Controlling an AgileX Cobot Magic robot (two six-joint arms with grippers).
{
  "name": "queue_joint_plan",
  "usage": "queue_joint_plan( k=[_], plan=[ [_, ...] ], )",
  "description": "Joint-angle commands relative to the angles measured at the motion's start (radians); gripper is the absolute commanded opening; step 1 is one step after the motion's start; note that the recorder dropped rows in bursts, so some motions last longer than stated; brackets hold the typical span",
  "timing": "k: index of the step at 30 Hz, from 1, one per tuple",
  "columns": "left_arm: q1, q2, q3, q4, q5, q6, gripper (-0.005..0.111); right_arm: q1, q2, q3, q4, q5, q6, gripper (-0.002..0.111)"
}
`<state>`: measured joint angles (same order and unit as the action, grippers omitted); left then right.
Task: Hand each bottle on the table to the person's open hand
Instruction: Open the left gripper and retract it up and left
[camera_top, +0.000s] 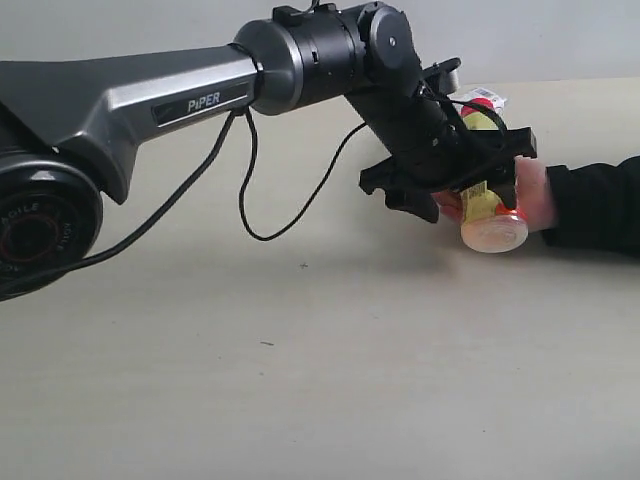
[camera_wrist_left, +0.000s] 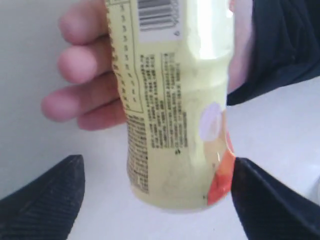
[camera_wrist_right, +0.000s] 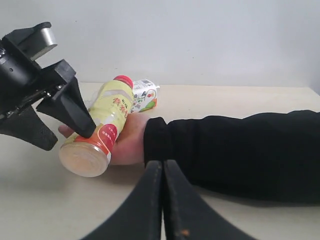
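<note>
Yellow bottle (camera_top: 492, 228): on its side across the hand (camera_top: 535, 195) at right, my left pincer (camera_wrist_left: 157, 162) spread astride it, evidently so the hand bears its weight; right pincer (camera_wrist_right: 162, 200) pressed together, empty.

Pale beige table (camera_top: 300, 380), black-sleeved arm (camera_wrist_right: 240, 150) resting on it, small bottle (camera_wrist_right: 145, 95) lying beyond

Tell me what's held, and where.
Nothing by the grippers: the left gripper straddles the yellow bottle, jaws open; it lies on the person's hand. The right gripper is shut, empty.
</note>
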<state>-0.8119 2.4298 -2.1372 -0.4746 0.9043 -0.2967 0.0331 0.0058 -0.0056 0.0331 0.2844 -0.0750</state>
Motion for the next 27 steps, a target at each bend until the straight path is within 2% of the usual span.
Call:
queue_joint_plan(
  k=[1, 4, 7, 11, 15, 18, 22, 27],
  plan=[
    [0.003, -0.059, -0.006, 0.017, 0.076, 0.081, 0.077, -0.005, -0.006, 0.006, 0.002, -0.001, -0.003, 0.000],
    [0.003, -0.100, -0.006, 0.025, 0.124, 0.116, 0.072, -0.005, -0.006, 0.006, 0.002, -0.001, -0.003, 0.000],
    [0.003, -0.140, -0.006, 0.035, 0.178, 0.215, 0.045, -0.005, -0.006, 0.006, 0.002, -0.001, -0.003, 0.000],
    [0.003, -0.175, -0.006, 0.039, 0.273, 0.313, 0.001, -0.005, -0.006, 0.006, 0.002, -0.001, -0.003, 0.000],
    [0.003, -0.218, 0.014, 0.046, 0.311, 0.373, 0.000, -0.005, -0.006, 0.006, 0.002, -0.001, -0.003, 0.000],
    [0.003, -0.272, 0.088, 0.035, 0.275, 0.423, 0.000, -0.005, -0.006, 0.006, 0.002, -0.001, -0.003, 0.000],
    [0.003, -0.371, 0.244, -0.030, 0.197, 0.559, 0.000, -0.005, -0.006, 0.006, 0.002, -0.001, -0.003, 0.000],
    [0.005, -0.551, 0.537, -0.112, -0.033, 0.726, 0.000, -0.005, -0.006, 0.006, 0.002, -0.001, -0.003, 0.000]
  ],
)
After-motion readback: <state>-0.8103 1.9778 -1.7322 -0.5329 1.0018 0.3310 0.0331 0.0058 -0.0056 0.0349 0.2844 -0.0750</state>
